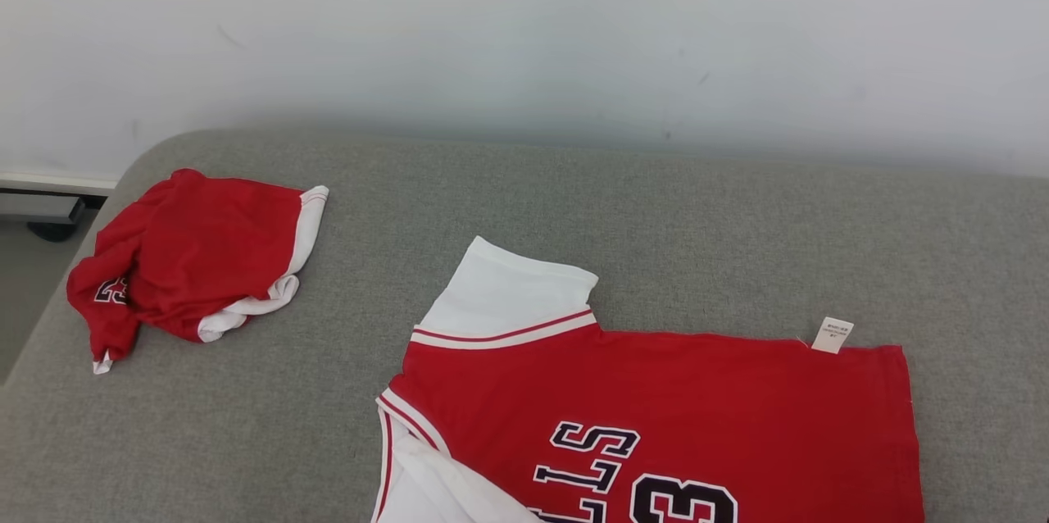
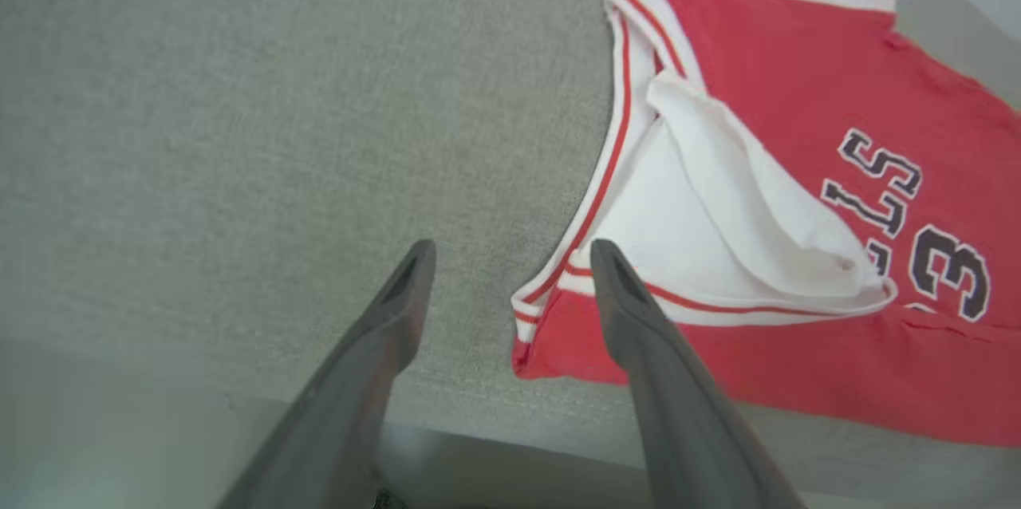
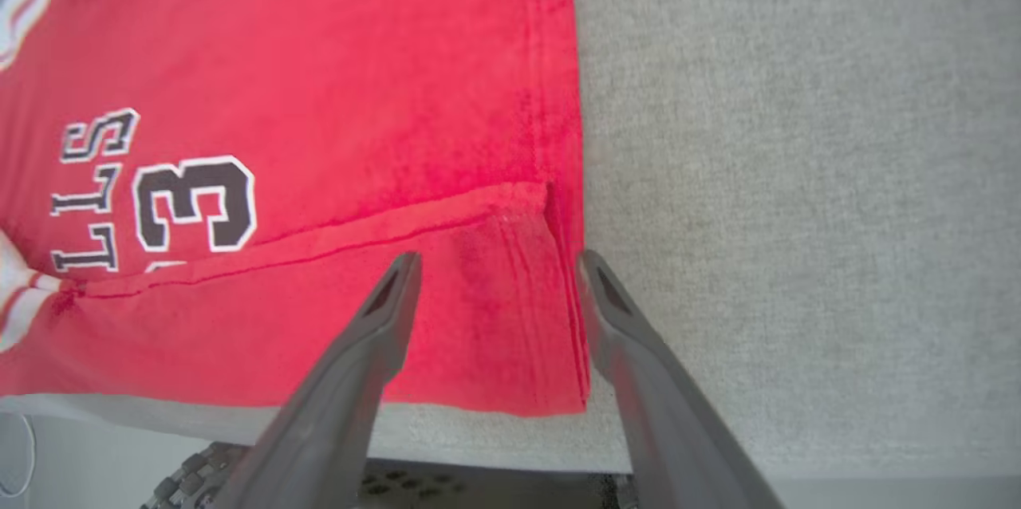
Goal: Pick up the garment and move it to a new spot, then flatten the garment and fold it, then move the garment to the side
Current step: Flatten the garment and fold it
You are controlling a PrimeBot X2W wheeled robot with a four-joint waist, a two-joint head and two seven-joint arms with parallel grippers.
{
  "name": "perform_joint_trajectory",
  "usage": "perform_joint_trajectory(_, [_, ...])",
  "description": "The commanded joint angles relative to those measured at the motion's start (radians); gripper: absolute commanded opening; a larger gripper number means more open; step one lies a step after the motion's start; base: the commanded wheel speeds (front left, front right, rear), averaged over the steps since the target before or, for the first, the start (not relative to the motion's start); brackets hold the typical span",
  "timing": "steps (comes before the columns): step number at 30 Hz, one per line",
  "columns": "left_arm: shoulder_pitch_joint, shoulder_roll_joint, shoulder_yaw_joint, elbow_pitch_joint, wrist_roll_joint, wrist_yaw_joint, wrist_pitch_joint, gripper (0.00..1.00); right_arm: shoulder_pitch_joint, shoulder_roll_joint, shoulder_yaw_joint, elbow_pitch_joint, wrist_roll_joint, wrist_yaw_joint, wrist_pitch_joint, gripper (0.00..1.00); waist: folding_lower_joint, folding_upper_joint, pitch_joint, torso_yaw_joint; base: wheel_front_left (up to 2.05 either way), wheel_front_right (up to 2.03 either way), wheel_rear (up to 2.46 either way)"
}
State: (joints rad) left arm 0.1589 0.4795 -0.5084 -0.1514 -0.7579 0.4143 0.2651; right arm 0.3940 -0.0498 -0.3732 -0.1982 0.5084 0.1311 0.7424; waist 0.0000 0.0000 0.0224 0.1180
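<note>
Folding is judged to be the step in hand. The red jersey [image 1: 656,416] is spread on the grey cushion [image 1: 737,220] toward 5 o'clock in the head view, its near edge doubled over the front. A bunched red garment [image 1: 192,261] lies well apart at 9 o'clock. The left gripper [image 2: 510,254] is seen wide open and empty at the armhole corner, the right gripper [image 3: 494,262] likewise at the hem corner. A fresh, even pinch on both corners of the doubled edge is called for next.
</note>
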Motion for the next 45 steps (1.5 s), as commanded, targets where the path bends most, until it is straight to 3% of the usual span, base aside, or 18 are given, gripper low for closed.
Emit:
perform_joint_trajectory(1, [-0.010, -0.003, 0.013, -0.005, 0.000, -0.006, -0.019, 1.00, -0.014, -0.002, 0.007, 0.002, 0.014, -0.001, -0.025, 1.00, 0.0000, 0.0000, -0.017, 0.007, 0.00, 0.00, 0.00])
perform_joint_trajectory(11, [-0.138, -0.070, 0.047, 0.004, 0.068, -0.097, -0.267, 1.00, -0.095, -0.002, 0.109, 0.065, 0.040, -0.001, -0.421, 1.00, 0.0000, 0.0000, -0.081, 0.019, 0.00, 0.00, 0.00])
perform_joint_trajectory(16, [-0.203, -0.119, 0.064, 0.027, 0.093, -0.113, -0.377, 1.00, -0.140, -0.002, 0.149, 0.114, -0.003, -0.001, -0.563, 1.00, 0.0000, 0.0000, -0.102, 0.011, 0.00, 0.00, 0.00])
perform_joint_trajectory(26, [-0.302, -0.148, 0.036, 0.113, 0.121, -0.169, -0.441, 1.00, -0.242, -0.002, 0.201, 0.169, -0.078, -0.001, -0.664, 1.00, 0.0000, 0.0000, -0.126, -0.008, 0.00, 0.00, 0.00])
perform_joint_trajectory(32, [-0.312, -0.129, 0.006, 0.163, 0.148, -0.185, -0.421, 1.00, -0.281, -0.002, 0.205, 0.168, -0.117, -0.001, -0.681, 1.00, 0.0000, 0.0000, -0.131, -0.026, 0.00, 0.00, 0.00])
perform_joint_trajectory(37, [-0.302, -0.112, 0.001, 0.203, 0.149, -0.176, -0.400, 1.00, -0.319, -0.002, 0.217, 0.175, -0.139, -0.001, -0.685, 1.00, 0.0000, 0.0000, -0.131, -0.038, 0.00, 0.00, 0.00])
perform_joint_trajectory(45, [-0.240, -0.103, 0.072, 0.203, 0.082, -0.148, -0.430, 1.00, -0.334, -0.002, 0.217, 0.197, -0.138, -0.001, -0.681, 1.00, 0.0000, 0.0000, -0.132, -0.041, 0.00, 0.00, 0.00])
